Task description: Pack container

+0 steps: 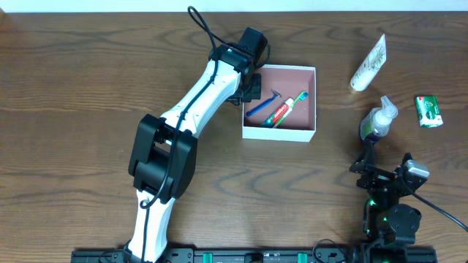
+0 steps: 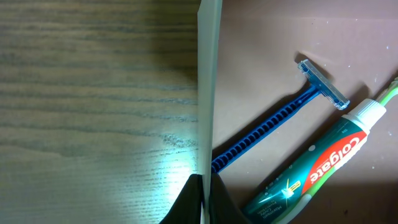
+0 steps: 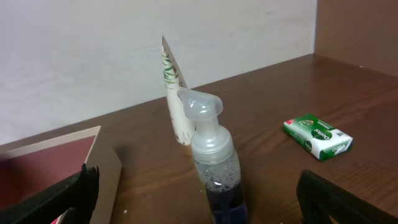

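Left arm (image 1: pixel 196 98): white shell links, bulky black joint housings (image 1: pixel 162 157), black cable (image 1: pixel 199 20) looping out at eleven o'clock. Left gripper (image 2: pixel 203 190): black throughout. Right arm (image 1: pixel 391 201): all black, green indicator lights (image 1: pixel 379 217), dark lead (image 1: pixel 442 206) leaving toward four o'clock.

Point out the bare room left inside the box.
Bare: the strip of box floor along the far wall, beyond the razor and toothpaste, and the corner right of the toothpaste. Crowded: the near-left part, where both lie and the left tool grips the wall.
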Available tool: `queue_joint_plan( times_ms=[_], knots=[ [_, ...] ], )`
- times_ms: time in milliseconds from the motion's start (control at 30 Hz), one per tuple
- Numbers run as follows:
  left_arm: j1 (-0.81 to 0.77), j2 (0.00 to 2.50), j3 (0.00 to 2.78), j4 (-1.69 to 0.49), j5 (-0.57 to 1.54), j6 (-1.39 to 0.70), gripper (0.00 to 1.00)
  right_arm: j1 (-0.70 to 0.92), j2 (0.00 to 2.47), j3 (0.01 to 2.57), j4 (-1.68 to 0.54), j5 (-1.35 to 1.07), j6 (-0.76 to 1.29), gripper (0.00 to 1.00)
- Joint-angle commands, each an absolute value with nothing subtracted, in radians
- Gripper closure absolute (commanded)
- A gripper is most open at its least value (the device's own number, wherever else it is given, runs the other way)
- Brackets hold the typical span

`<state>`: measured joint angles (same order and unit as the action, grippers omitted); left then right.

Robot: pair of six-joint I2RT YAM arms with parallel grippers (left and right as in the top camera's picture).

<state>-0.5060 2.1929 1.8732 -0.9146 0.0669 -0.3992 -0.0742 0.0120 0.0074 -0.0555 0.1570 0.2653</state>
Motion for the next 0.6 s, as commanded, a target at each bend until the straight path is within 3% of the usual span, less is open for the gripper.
queue_joint_plan(
  times_ms=[0,433,500,533,567],
  knots=[
    [-0.509,2.206,1.866,-0.927,0.055,-0.444,0.94,-0.058,0.006,0.006,-0.059,0.165,0.25,0.01],
    [-0.54,2.206,1.866,-0.945,0.055,-0.45,0.93,-0.058,0.006,0.006,-0.059,0.165,0.25,0.01],
    [-0.538,2.206,1.866,-0.945,0.055,-0.446,0.83,-0.058,0.006,0.006,-0.059,0.164,0.25,0.01],
    [-0.537,2.205,1.866,-0.942,0.054,-0.445,0.72,-0.058,0.006,0.006,-0.059,0.165,0.25,0.01],
    [-0.535,2.205,1.867,-0.937,0.054,-0.443,0.69,-0.058,0.006,0.006,-0.059,0.164,0.25,0.01]
  ],
)
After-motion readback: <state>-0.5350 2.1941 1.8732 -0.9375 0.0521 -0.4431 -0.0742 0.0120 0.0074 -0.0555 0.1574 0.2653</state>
